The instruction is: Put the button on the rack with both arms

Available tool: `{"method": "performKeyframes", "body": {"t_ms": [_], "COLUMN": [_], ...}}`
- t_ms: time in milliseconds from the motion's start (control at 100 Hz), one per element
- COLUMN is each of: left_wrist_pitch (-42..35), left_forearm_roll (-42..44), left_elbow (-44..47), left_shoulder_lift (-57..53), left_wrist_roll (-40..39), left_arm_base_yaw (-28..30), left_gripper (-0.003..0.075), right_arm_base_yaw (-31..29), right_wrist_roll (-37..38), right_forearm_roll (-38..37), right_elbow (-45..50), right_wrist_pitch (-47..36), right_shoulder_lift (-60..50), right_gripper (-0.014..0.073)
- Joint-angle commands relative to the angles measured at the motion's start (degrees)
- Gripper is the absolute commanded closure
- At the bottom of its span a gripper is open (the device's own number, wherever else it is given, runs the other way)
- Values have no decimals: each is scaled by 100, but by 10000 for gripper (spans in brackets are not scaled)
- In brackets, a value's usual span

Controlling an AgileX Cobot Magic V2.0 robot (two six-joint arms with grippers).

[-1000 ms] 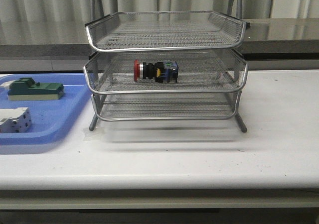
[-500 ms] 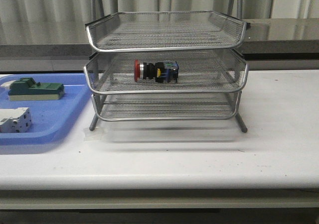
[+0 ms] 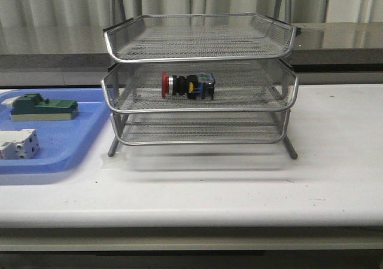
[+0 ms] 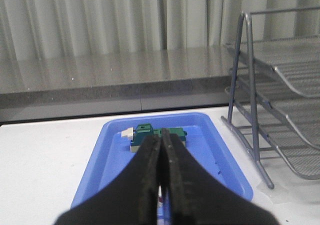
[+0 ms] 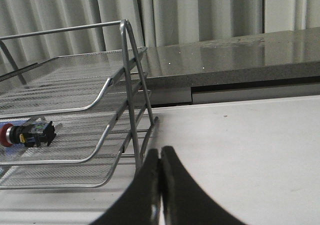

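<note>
At nine o'clock on the bench (image 3: 335,179) sits the flat blue tray (image 3: 72,143), carrying a green block (image 3: 42,107) toward its far side and a white terminal block (image 3: 18,144) nearer me; neither belongs to this job. My left fingers (image 4: 161,157) hang above that tray, pressed together with nothing between them, the green block just beyond their tips in the left wrist view. Toward the centre, at twelve o'clock, stands the rack (image 3: 200,80), its three wire trays stacked on the frame. The button (image 3: 188,86) lies on its side in the middle tray, left of that tray's centre, red head pointing to nine o'clock and the yellow-and-blue rear block to three. It rests on the mesh, free of either arm. I judge the placing done: the button is where the task wants it, and neither arm shows in the front view, so both seem pulled well back. Whether the middle tray is pushed fully home I cannot tell. At three o'clock my right fingers (image 5: 160,172) are likewise closed on nothing, near the rack's right-hand leg, with the button visible through the wire at the far side. Nothing stands between my arms and their rest positions except that leg, which I would give room.
</note>
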Motion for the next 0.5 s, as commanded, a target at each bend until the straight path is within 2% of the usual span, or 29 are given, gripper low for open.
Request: {"method": "performKeyframes", "body": {"t_ms": [0, 490], "left_wrist_pitch": [-531, -488], "left_forearm_roll": [-79, -79], "left_elbow": [271, 271], "left_shoulder_lift": [-163, -186], "left_wrist_roll": [-174, -213], "left_arm_base_yaw": [-34, -34], "left_gripper": [740, 740], "right_arm_base_yaw": [11, 11], "right_wrist_roll": [2, 2], "right_forearm_roll": [-60, -60], "right_elbow": [-79, -79], "right_wrist_pitch": [-496, -496], "right_shoulder_lift": [-129, -129], "right_gripper": [654, 654]}}
